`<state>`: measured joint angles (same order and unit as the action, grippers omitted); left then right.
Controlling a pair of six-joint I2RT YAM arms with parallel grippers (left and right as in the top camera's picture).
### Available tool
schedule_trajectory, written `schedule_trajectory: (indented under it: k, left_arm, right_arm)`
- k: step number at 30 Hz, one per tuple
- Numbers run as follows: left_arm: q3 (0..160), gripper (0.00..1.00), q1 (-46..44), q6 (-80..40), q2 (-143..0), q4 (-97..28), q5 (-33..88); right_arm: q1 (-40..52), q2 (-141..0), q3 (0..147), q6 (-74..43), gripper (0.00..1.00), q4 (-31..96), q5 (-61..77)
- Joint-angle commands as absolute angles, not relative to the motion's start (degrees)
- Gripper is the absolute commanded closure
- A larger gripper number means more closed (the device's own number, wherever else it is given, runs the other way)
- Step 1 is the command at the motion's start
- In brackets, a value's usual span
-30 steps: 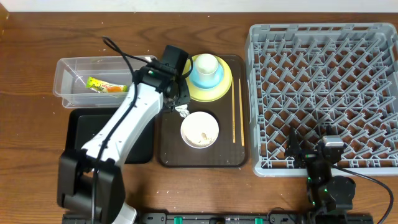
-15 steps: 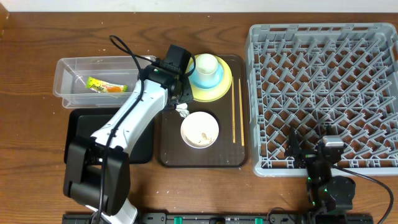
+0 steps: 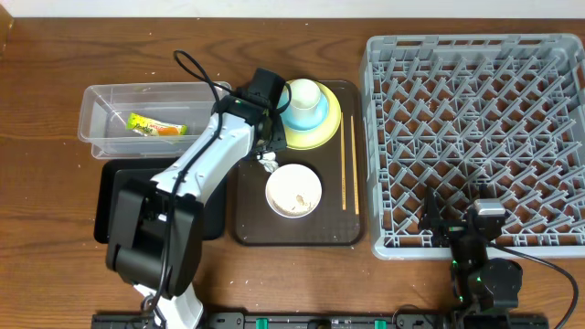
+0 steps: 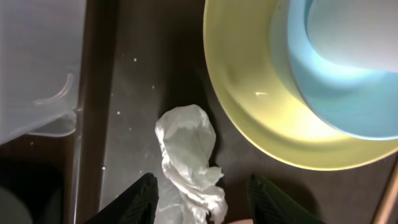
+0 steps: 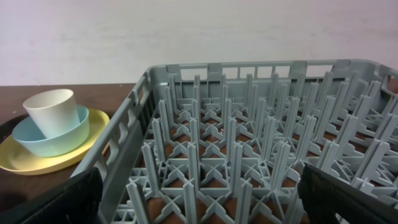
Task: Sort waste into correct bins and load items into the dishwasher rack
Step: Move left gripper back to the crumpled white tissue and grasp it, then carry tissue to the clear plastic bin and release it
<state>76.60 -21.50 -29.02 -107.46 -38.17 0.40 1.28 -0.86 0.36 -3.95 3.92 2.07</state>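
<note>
A crumpled white tissue lies on the brown serving tray, beside the yellow plate. It also shows in the overhead view. My left gripper is open and low, with one finger on each side of the tissue. The plate holds the light blue bowl and the white cup. The white bowl holds rice scraps. Chopsticks lie on the tray's right side. The snack wrapper lies in the clear tub. My right gripper is open and empty over the grey rack's front edge.
The black tray sits in front of the clear tub, partly under my left arm. The brown serving tray lies between the bins and the rack. The tub's corner is close to the left finger.
The left arm's elbow has swung right and the gripper has edged slightly right over the tissue. The tissue and the right arm have not moved.
</note>
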Motion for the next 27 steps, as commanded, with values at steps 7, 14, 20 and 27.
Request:
schedule_trajectory:
  k: [7,14,20,27]
  left_arm:
    - [76.7,0.50,-21.6,-28.1,-112.8,-37.4,-0.8]
    - [76.7,0.56,-21.6,-28.1,-114.3,-37.5,-0.7]
    - [76.7,0.64,-21.6,-28.1,-114.3,-37.6,-0.7]
    - [76.7,0.92,-21.6,-28.1,-114.3,-37.8,-0.7]
  right_arm:
    - [0.8,-0.8,0.3,-4.7,0.01,4.2,1.9]
    - [0.8,-0.8,0.3,-4.7,0.01,4.2,2.0]
    - [0.8,-0.8,0.3,-4.7,0.01,4.2,2.0]
    - [0.8,-0.8,0.3,-4.7,0.01,4.2,2.0]
